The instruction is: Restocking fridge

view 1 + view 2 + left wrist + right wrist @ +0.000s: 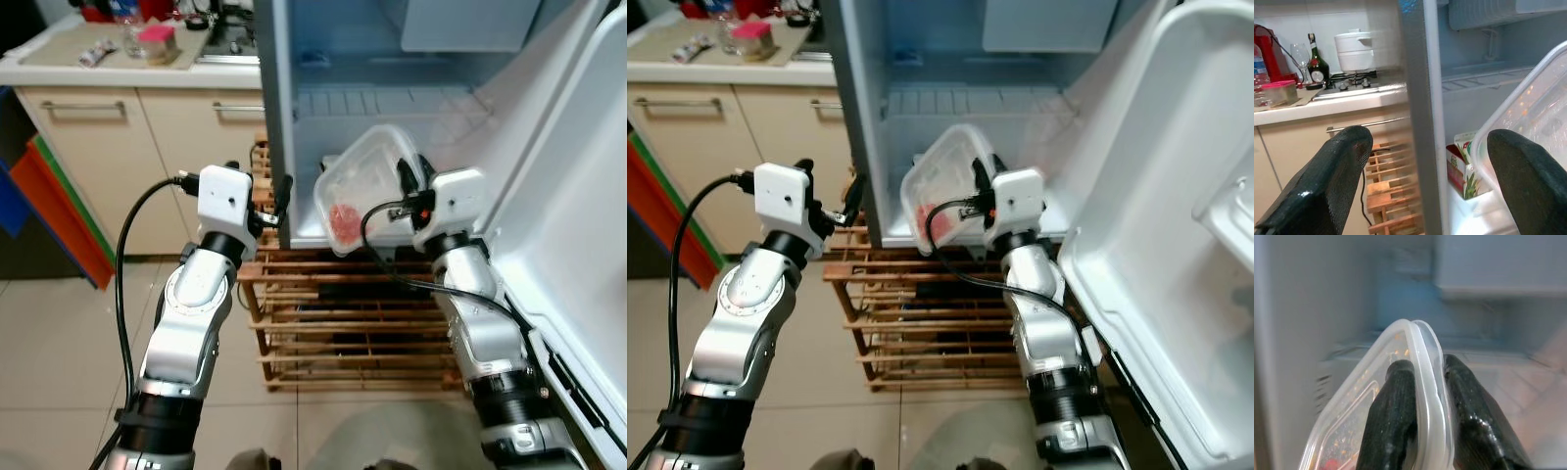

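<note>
- The right claw (1422,401) is closed on the rim of a clear lidded box (367,186), one finger (1388,416) on each side of the edge; the box stands tilted on its side, held up at the mouth of the open fridge (392,98).
- The grip takes only the thin lip where lid and tub meet (a narrow purchase), so the box could swing or slip out between the fingers if the arm jolts on the way in.
- Red food (343,220) lies at the low end of the tilted box; should the lid pop under the squeeze, I judge it would spill onto the fridge floor or the wooden rack (343,313) below the claw.
- Just beyond the claw, low in the fridge, stands a carton (1462,164); pushing the box straight in could knock it over or jam the box against it.
- The fridge's side wall (1418,112) runs beside the box, and the open door (578,215) lies on the claw's other side, so a wide swing of the right arm risks a bump against either.
- The left claw (1430,181) hangs wide open and empty, off to the far side of that wall, near the tabletop (98,69); it gives the box no support, and a reach across would meet the wall edge first.
</note>
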Available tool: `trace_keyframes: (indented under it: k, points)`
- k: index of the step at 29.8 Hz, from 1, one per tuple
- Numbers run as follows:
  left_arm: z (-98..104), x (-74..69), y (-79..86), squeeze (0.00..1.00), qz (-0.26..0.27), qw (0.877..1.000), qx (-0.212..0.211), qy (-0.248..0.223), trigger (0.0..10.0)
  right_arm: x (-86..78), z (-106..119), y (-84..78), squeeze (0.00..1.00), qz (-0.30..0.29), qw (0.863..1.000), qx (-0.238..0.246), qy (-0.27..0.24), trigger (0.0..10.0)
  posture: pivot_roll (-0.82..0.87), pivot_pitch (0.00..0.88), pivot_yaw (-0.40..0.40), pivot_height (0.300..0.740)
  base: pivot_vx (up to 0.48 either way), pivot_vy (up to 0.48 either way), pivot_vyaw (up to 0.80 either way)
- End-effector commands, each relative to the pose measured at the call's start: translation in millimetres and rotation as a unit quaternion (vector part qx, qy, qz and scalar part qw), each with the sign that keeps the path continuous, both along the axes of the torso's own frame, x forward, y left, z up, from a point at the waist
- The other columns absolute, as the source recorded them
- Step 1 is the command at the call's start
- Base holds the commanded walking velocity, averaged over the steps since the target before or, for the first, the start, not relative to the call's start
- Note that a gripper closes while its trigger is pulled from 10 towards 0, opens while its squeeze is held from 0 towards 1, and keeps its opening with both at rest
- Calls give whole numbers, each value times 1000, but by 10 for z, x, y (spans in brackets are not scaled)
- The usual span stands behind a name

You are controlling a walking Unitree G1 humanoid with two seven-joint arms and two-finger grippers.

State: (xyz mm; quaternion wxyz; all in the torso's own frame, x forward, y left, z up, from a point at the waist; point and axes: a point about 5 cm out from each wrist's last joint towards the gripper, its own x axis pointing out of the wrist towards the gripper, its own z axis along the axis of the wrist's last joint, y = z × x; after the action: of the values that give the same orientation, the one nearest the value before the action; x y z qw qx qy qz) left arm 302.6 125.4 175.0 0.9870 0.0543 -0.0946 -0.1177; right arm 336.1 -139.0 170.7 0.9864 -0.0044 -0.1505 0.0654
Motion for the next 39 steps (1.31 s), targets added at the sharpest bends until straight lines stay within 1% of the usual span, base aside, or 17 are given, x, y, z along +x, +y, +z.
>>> trace_keyframes:
  k: [1,5,6,7,11,12,16,18,22,25,27,28,32,36,39]
  points:
    - [48,-16,-10,0,-5,1000,0,-7,10000,52,-65,-120,0,-24,999,30,26,0,25,0,24,715,0,0,0]
    - [45,-33,-2,0,-6,1000,1,-7,10000,111,-82,-179,0,-36,998,47,37,0,30,0,26,715,0,0,0]
    - [43,-49,2,0,-7,1000,2,-6,10000,177,-89,-239,0,-49,994,87,50,0,37,0,29,715,0,0,0]
    - [43,-49,2,0,-7,1000,2,-6,10000,177,-89,-239,0,-49,994,87,50,0,37,0,29,715,0,0,0]
    - [42,-85,14,0,-9,1000,4,-3,10000,272,-71,-315,0,-64,984,154,60,0,51,0,33,715,0,0,0]
    - [42,-85,14,0,-9,1000,4,-3,10000,272,-71,-315,0,-64,984,154,60,0,51,0,33,715,0,0,0]
    - [38,-120,45,0,-10,1000,9,1,10000,341,-55,-378,0,-68,977,188,68,0,59,0,37,715,0,0,0]
    - [39,-122,46,0,-11,1000,11,2,10000,347,-87,-404,0,-73,973,204,77,0,58,0,38,715,0,0,0]
    - [41,-125,44,0,-11,1000,10,3,10000,351,-102,-426,0,-78,969,218,81,0,58,0,41,715,0,0,0]
    - [45,-133,42,0,-13,1000,11,4,10000,376,-60,-475,0,-76,959,260,77,0,60,0,46,715,0,0,0]
    - [54,-138,45,0,-13,1000,12,2,10000,395,-23,-506,0,-76,955,277,72,0,62,0,48,715,0,0,0]
    - [61,-135,49,0,-12,1000,13,1,10000,401,2,-529,0,-78,957,273,67,0,64,0,47,715,0,0,0]
    - [63,-126,50,0,-13,1000,13,3,10000,400,-8,-538,0,-79,958,266,68,0,61,0,48,715,0,0,0]
    - [67,-121,44,0,-12,1000,4,1,10000,387,-61,-480,0,-72,964,244,77,0,57,0,47,715,248,-258,0]
    - [68,-124,41,0,-11,1000,1,2,10000,387,-83,-456,0,-67,964,243,81,0,56,0,46,715,420,-89,0]
